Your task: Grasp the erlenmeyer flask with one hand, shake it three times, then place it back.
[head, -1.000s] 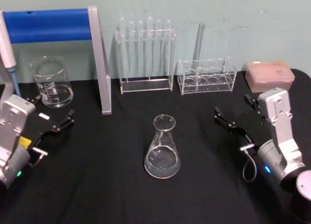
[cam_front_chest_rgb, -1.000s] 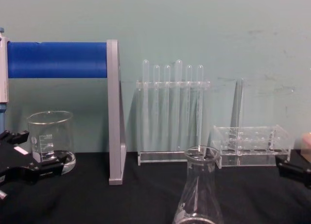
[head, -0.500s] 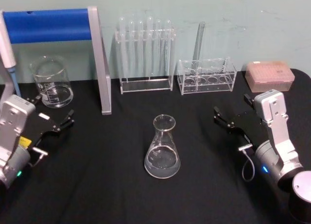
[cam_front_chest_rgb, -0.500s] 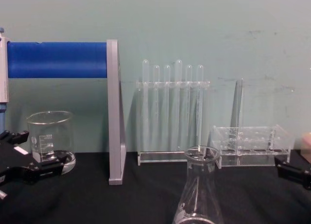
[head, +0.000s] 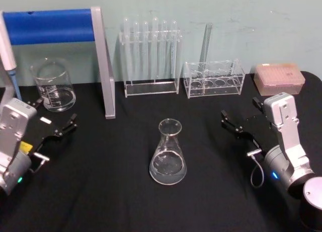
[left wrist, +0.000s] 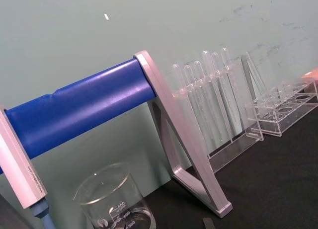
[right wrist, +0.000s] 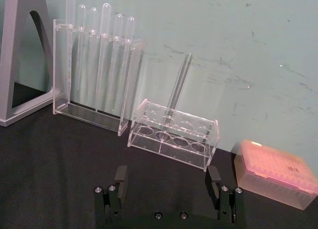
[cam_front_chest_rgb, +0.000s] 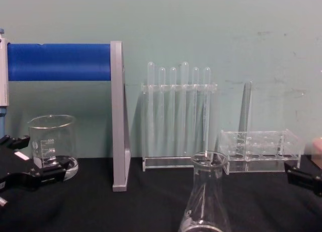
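The erlenmeyer flask (head: 168, 154) stands upright at the middle of the black table, clear glass with a little liquid in its base; its neck also rises from the lower edge of the chest view (cam_front_chest_rgb: 205, 199). My right gripper (head: 241, 111) hovers open to the flask's right, well apart from it, and in the right wrist view its fingers (right wrist: 167, 177) hold nothing. On the far left my left gripper (head: 53, 113) is open and empty beside the beaker, and it is seen again in the chest view (cam_front_chest_rgb: 30, 159).
A graduated beaker (head: 53, 86) sits at the back left by a blue-barred grey stand (head: 103, 66) and a pipette (head: 9, 56). Behind the flask are a test tube rack (head: 151, 56) and a low clear rack (head: 214, 78). A pink tip box (head: 279, 78) stands at the back right.
My right arm has shifted very slightly. The flask and the left arm have stayed where they were.
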